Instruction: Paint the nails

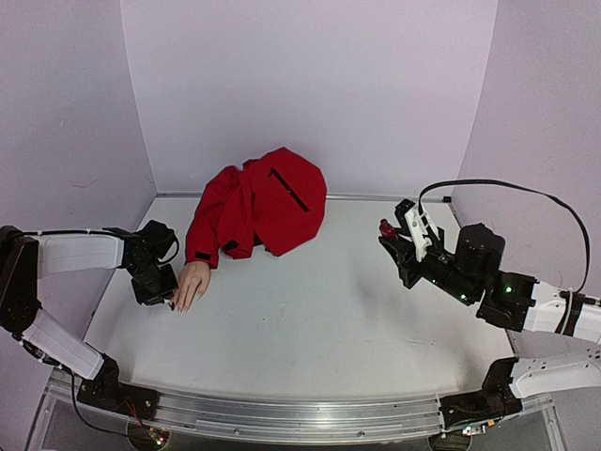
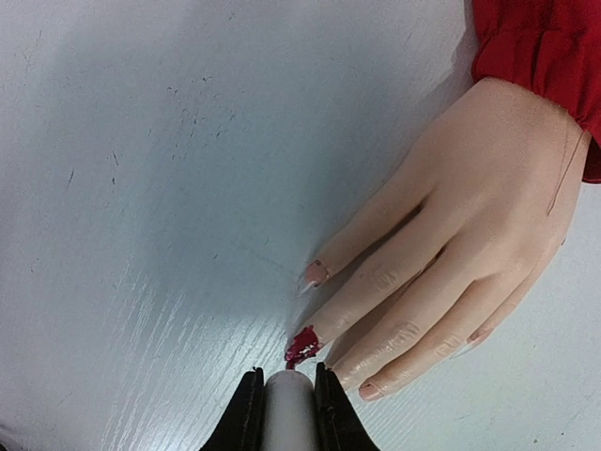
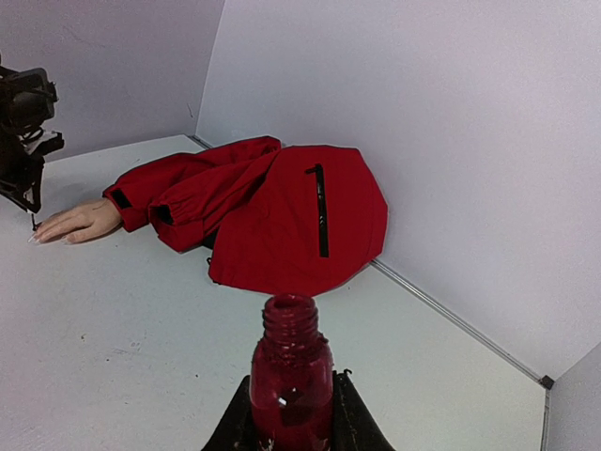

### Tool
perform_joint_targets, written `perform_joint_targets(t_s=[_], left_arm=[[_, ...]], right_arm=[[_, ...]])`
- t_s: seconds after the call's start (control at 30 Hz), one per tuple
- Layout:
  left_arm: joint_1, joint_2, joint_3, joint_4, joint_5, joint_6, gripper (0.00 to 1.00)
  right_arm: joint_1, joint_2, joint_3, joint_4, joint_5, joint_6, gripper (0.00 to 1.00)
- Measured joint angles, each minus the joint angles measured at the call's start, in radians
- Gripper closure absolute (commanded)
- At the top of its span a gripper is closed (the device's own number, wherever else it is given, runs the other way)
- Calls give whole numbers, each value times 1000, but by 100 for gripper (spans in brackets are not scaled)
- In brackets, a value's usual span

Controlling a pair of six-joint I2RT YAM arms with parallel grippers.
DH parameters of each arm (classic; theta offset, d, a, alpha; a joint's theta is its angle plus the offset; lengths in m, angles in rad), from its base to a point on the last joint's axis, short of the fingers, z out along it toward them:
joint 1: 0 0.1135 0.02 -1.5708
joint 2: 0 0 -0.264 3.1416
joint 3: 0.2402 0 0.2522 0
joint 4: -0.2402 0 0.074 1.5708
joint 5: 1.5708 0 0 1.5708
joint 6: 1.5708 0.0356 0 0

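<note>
Brush cap (image 2: 288, 413), white, is pinched in the left gripper (image 2: 288, 395), jaws pressed on both sides of it. Can't make out the bristles in the left wrist view. The cap end sits just beside the fingertips of the dummy hand (image 2: 470, 207).

The hand lies flat on the table (image 2: 141, 188) at the left, fingers pointing near, with a red sleeve (image 2: 545, 56) at the wrist. The rest of the jacket (image 1: 272, 202) is bunched at the far side.

Nails (image 2: 302, 346): 1 is dark red, the next is patchy red with a pale tip, 2 more look faintly pink and I can't tell if they're coated. My read is 1 of 4 visible is done.

Right gripper (image 3: 291, 418) is clamped around the open bottle (image 3: 291, 362), held off the table at the right, well apart from the hand.

Risks:
1. The red coat has a ragged edge at the tip. Heavy pressure or a long stroke likely puts polish on skin or table.
2. Nothing visible pins the hand down. A sideways push from the cap could shift it and spoil aim for the next nail.
3. The nails are tiny and close together, so sideways drift marks the neighbouring finger.
4. The bottle has no cap and looks well filled. Tilting it during a re-dip spills it.
5. A re-dip means hitting a narrow neck across the table. A miss knocks the bottle in its grip.
</note>
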Motion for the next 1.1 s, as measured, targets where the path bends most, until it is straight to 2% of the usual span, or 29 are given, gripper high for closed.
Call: perform_joint_targets(t_s=[0.8,1.1], left_arm=[[0,-62,-11,-3,-3,1,100],[0,-43,31,-9,-8,4,100]], right_arm=[[-2,0,0,0,-4,1,100],[-2,0,0,0,-4,3,100]])
